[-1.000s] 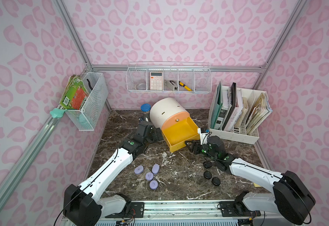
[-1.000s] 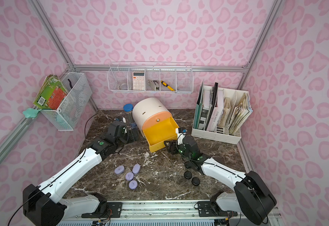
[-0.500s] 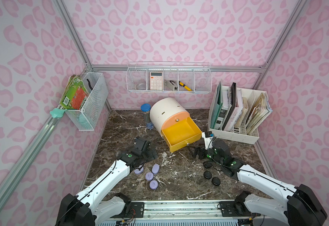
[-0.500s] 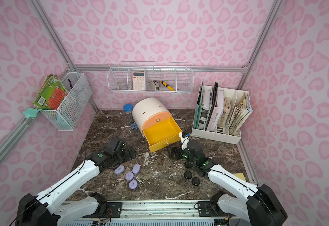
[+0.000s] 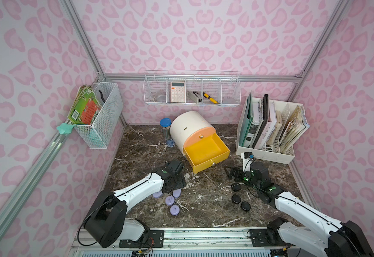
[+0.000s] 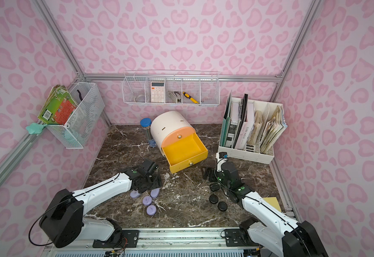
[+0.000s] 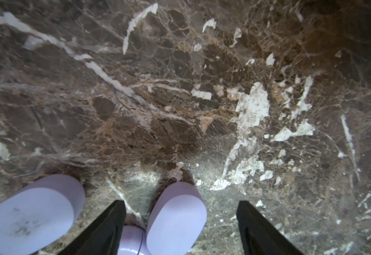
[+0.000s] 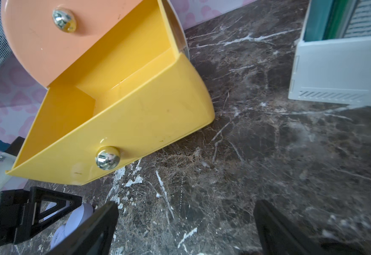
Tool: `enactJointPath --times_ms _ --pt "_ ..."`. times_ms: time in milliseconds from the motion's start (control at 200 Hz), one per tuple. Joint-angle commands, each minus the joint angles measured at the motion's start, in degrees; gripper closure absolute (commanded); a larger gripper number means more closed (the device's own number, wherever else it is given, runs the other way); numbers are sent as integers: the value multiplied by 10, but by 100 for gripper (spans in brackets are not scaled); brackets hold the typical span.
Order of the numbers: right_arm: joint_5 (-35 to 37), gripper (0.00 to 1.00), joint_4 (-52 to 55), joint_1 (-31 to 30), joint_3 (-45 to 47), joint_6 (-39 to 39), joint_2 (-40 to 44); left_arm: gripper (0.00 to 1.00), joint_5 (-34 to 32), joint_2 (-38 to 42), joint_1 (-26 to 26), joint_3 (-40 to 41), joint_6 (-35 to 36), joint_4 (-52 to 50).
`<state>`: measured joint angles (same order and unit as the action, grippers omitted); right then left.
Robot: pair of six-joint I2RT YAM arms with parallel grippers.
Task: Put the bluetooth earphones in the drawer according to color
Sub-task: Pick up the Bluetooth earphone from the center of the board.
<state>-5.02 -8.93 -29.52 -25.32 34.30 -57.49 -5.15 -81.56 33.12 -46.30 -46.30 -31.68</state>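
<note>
Lilac earphone cases lie clustered on the marble tabletop in front of the open yellow drawer; three black cases sit by the right arm. The left gripper straddles one lilac case, jaws apart, not yet pinching. The right gripper gapes empty. These pebbles look light, rigid and slick (rounded edges invite squirting out), so a grip across the narrow sides, low and centred, seems safest.

Top views high, looking down, wrist views close, all sharing tabletop
</note>
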Motion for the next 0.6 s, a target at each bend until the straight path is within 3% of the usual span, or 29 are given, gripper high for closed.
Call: enactJointPath --times_ms 0,355,595 --pt "-25 2 -11 11 10 5 14 18 -8 -27 6 -11 -3 3" --pt "-26 2 2 30 19 7 23 28 -20 -68 59 -10 -34 -1" --pt "-31 2 2 34 21 8 26 44 -41 -77 85 -11 -52 -20"
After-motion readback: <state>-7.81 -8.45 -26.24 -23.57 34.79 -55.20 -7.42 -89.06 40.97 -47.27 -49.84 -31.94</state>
